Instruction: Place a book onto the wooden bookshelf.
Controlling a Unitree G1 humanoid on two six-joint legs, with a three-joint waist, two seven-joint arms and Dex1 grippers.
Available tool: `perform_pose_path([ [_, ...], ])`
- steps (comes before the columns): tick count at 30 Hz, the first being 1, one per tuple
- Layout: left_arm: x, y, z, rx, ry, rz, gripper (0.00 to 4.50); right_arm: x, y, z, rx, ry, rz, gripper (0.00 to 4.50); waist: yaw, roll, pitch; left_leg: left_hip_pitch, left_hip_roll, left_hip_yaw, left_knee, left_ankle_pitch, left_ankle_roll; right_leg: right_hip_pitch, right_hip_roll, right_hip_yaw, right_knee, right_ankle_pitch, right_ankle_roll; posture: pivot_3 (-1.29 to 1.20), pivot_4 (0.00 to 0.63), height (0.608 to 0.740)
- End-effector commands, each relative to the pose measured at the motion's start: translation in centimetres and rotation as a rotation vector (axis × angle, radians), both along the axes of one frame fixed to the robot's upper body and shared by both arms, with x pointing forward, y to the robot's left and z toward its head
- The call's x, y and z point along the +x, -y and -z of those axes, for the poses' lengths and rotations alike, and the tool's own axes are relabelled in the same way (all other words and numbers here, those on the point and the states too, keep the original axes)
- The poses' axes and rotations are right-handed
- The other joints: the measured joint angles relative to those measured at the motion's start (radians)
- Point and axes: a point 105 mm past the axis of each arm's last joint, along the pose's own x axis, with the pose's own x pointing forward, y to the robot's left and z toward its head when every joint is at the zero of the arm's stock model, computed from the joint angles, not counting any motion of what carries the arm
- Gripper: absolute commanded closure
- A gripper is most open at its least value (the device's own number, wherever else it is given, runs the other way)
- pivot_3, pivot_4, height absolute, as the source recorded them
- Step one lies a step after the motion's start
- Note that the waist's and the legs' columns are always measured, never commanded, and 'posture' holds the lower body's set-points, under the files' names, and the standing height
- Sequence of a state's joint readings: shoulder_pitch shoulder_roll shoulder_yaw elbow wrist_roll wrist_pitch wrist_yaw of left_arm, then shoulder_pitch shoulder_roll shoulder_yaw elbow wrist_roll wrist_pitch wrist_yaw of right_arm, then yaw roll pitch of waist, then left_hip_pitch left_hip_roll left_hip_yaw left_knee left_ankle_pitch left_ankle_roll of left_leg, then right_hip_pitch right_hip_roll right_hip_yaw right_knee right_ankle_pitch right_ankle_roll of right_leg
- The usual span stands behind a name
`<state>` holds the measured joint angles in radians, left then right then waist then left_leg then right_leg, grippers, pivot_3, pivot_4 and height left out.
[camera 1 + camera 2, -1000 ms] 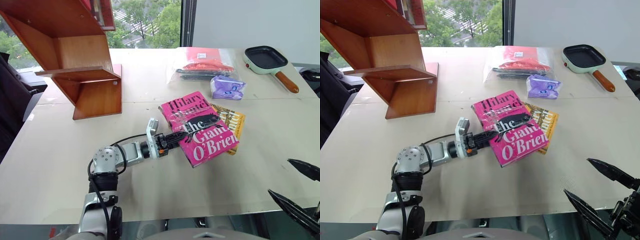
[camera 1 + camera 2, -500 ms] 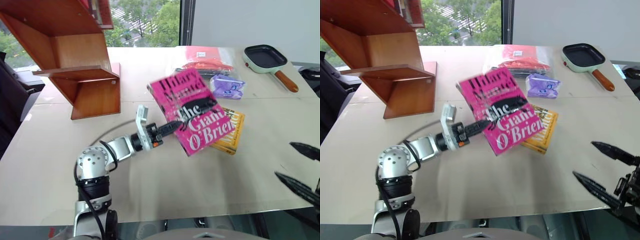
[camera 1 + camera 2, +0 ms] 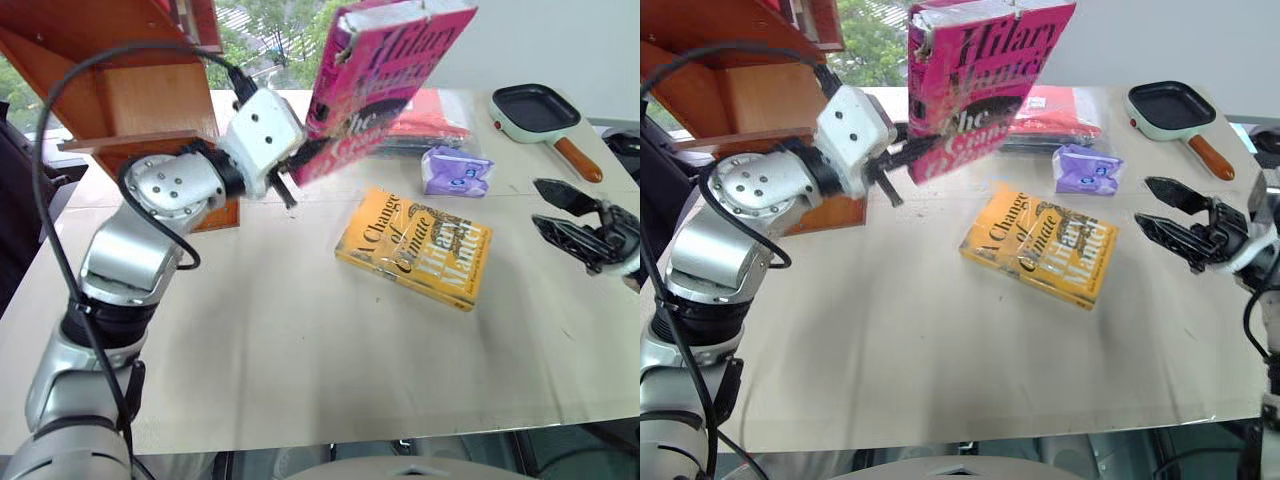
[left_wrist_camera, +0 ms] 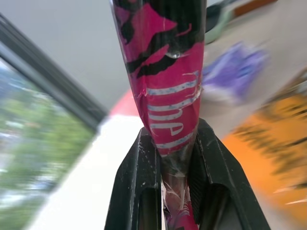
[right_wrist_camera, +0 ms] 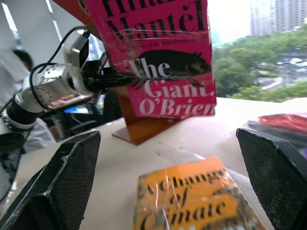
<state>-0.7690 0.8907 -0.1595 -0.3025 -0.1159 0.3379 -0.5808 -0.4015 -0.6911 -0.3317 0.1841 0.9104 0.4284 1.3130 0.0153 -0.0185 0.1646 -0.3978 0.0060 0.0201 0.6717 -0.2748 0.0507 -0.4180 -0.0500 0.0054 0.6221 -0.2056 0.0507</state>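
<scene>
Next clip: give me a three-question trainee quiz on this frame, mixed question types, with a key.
1. True or false: the left claw is shut on the pink book, holding it upright above the table.
2. Which item lies flat on the table between the two claws?
A. the yellow book
B. the green frying pan
C. the purple packet
3. Fill in: the right claw is ____ and holds nothing.

Key: 1 true; 2 A; 3 open.
</scene>
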Motion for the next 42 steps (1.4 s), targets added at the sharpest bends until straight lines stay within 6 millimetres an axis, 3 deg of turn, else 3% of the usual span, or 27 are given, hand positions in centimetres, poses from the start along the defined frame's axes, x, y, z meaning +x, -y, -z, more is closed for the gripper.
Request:
perform_pose_path([
  [1,-1.7,-1.5,-5.5,0.222,0.417,-0.107,4.33,1.1,-1.1,-0.5,0.016,0.024,-0.057,0.0,-0.002,0.0,0.0,0.0,0.0,0.0,0.0,0.0,0.0,0.0,0.0,0.0,0.0,0.0,0.0,0.0,0.15,0.74],
  [4,-1.9,-3.6,-5.7,0.398,0.496,-0.202,4.33,2.4,-1.9,-0.8,0.015,0.037,-0.091,0.0,-0.005,0.002,0.001,0.0,0.0,0.003,-0.001,0.0,0.0,-0.002,-0.002,0.002,0.001,-0.001,0.002,0.0,0.15,0.74],
  [7,-2.3,-4.6,-5.7,0.464,0.502,-0.253,4.33,3.4,-2.2,-1.2,0.017,0.046,-0.104,0.0,-0.002,0.003,0.003,0.0,0.0,0.005,-0.001,0.0,0.0,-0.004,-0.003,0.003,0.003,-0.001,0.002,0.0,0.15,0.74],
  [11,-3.4,-6.3,-5.5,0.502,0.425,-0.342,4.33,4.5,-2.7,-1.9,0.013,0.063,-0.128,0.0,-0.001,0.002,0.005,-0.001,0.0,0.003,0.0,0.0,0.001,-0.004,-0.002,0.001,0.004,-0.001,0.002,0.0,0.15,0.74],
  [17,-6.3,-11.3,-4.2,0.6,0.236,-0.59,4.33,6.3,-4.0,-2.7,0.028,0.063,-0.183,0.0,-0.032,0.004,0.008,-0.001,0.001,0.005,-0.001,0.0,0.0,-0.006,-0.002,0.002,0.004,-0.001,0.002,0.0,0.15,0.74],
  [26,-9.4,-17.3,-3.2,0.658,0.046,-0.88,4.33,7.2,-5.9,-3.6,0.049,0.074,-0.252,0.0,-0.029,0.005,0.009,-0.001,0.002,0.004,-0.002,0.002,-0.004,-0.006,-0.001,0.001,0.005,-0.001,0.002,0.0,0.15,0.74],
  [33,-8.6,-19.6,-3.0,0.699,-0.049,-0.934,4.33,7.3,-6.8,-4.4,0.064,0.123,-0.265,0.0,-0.032,0.005,0.009,-0.001,0.002,0.004,-0.002,0.002,-0.004,-0.006,-0.003,0.001,0.006,-0.001,0.002,0.0,0.15,0.74],
  [42,-6.4,-20.1,-2.5,0.748,-0.158,-0.885,4.33,6.2,-7.3,-4.9,0.037,0.178,-0.308,0.0,-0.054,0.005,0.01,-0.001,0.002,0.008,-0.003,0.002,-0.003,-0.013,-0.004,0.005,0.016,-0.001,0.001,0.0,0.15,0.74],
])
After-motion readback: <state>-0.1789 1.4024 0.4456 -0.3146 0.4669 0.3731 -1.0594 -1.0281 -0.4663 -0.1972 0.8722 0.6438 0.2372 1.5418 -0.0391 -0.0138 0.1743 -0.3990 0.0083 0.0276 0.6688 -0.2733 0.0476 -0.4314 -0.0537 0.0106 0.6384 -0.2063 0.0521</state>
